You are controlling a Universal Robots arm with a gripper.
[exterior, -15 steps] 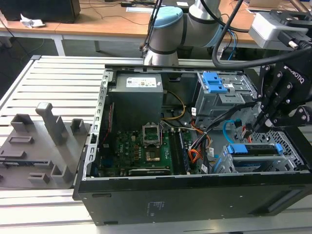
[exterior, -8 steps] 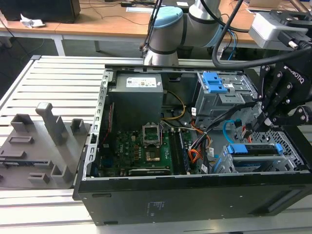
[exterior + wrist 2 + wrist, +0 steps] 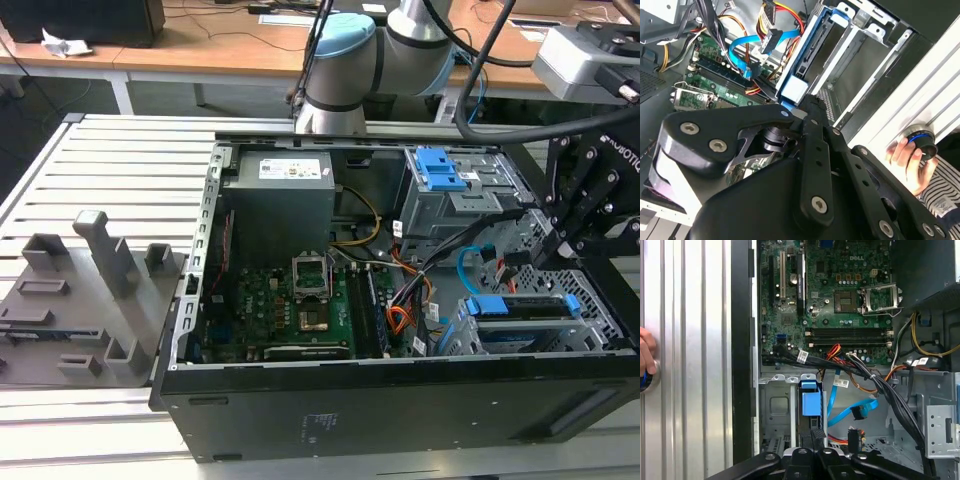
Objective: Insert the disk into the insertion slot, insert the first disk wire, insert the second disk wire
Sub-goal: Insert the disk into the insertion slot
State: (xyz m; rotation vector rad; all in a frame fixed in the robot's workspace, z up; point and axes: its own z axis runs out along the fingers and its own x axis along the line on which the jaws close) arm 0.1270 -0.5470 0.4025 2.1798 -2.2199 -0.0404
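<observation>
The disk [image 3: 520, 308], grey in its bright blue carrier, sits edge-up in the insertion slot [image 3: 604, 322], a perforated grey cage at the exterior view's right. In the first wrist view my gripper [image 3: 812, 436] is shut, its tips in the air above the end of the disk [image 3: 810, 401] inside the insertion slot [image 3: 775, 410]. In the second wrist view my gripper [image 3: 811, 102] is clear of the disk [image 3: 793, 90]. The first disk wire [image 3: 854, 437], red and orange strands on a black plug, hangs loose beside the cage. The second disk wire [image 3: 850, 414], a light-blue flat cable, loops free nearby.
A taller grey bay with a blue latch [image 3: 440, 168] stands behind the cage. Thick black cables [image 3: 892, 397] run past the cage. The motherboard [image 3: 290, 300] and power supply [image 3: 280, 200] fill the case's left. A person's hand [image 3: 907, 160] rests outside the case. Grey fixture blocks [image 3: 90, 290] lie at the left.
</observation>
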